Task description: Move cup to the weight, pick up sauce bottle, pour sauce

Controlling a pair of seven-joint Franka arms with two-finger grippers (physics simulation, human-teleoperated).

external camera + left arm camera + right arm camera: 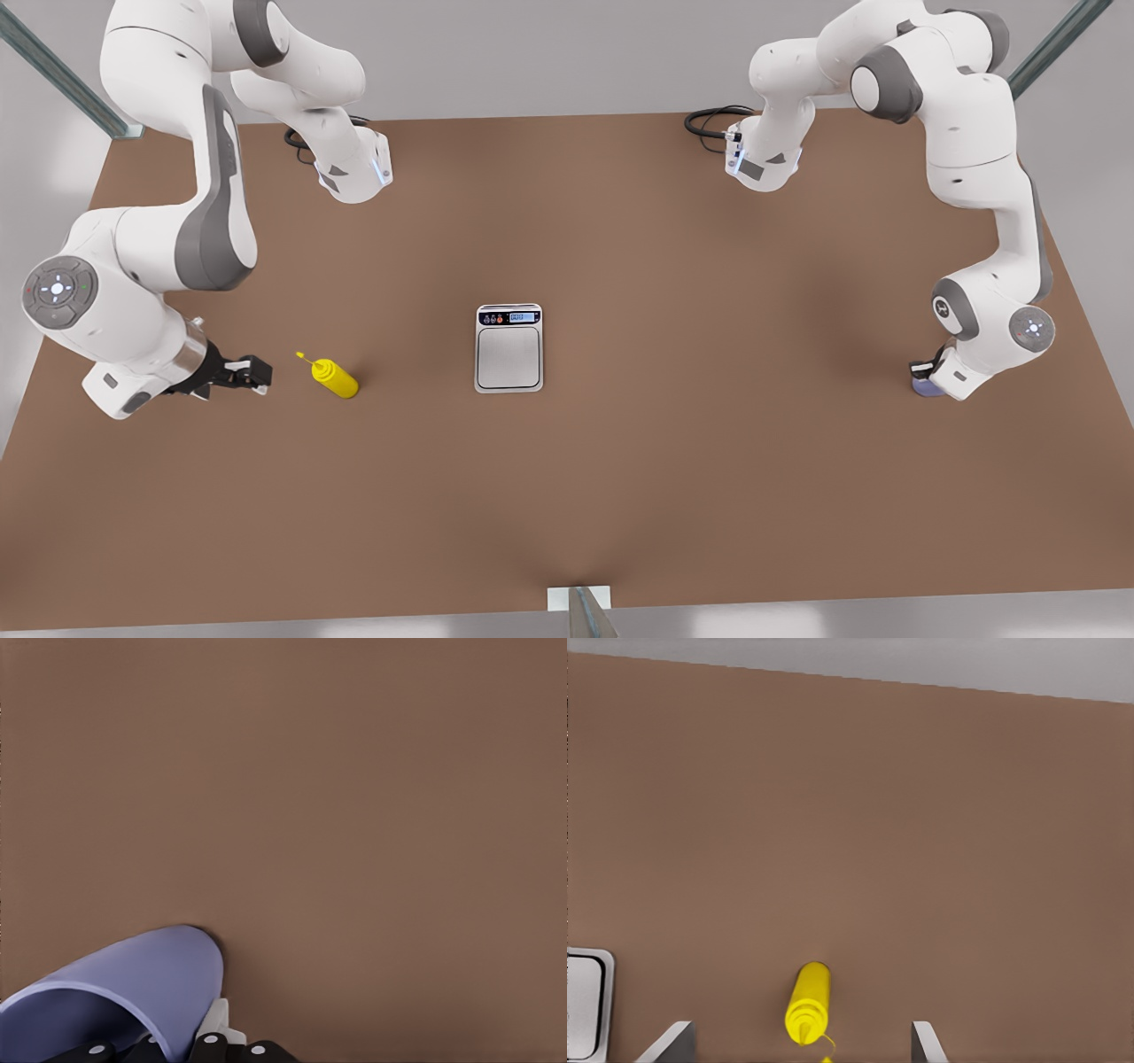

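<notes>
The left hand sits low at the front view's right edge, right at the cup; in the left wrist view the lavender cup is between its dark fingers, one inside the rim and one outside as far as I can tell, though whether they have clamped the wall I cannot tell; the right hand hovers at the front view's left with its fingers spread wide, the yellow sauce bottle standing just beside it, nozzle pointing up; the right wrist view shows the sauce bottle centred between the two grey fingertips, and a corner of the weight at the frame's lower left; the weight lies flat mid-frame in the front view, well apart from the cup.

The step in hand looks to be moving the cup; doing it well means a firm pinch on the thin wall before any lift, keeping the cup upright, carrying it across toward the centre and setting it squarely on the steel platform, clear of the display strip; the right arm should wait meanwhile.

The bench is bare brown between cup and weight, so the path is open; the cup starts close to the bench's right edge, so the travel should go inward, away from that drop.
</notes>
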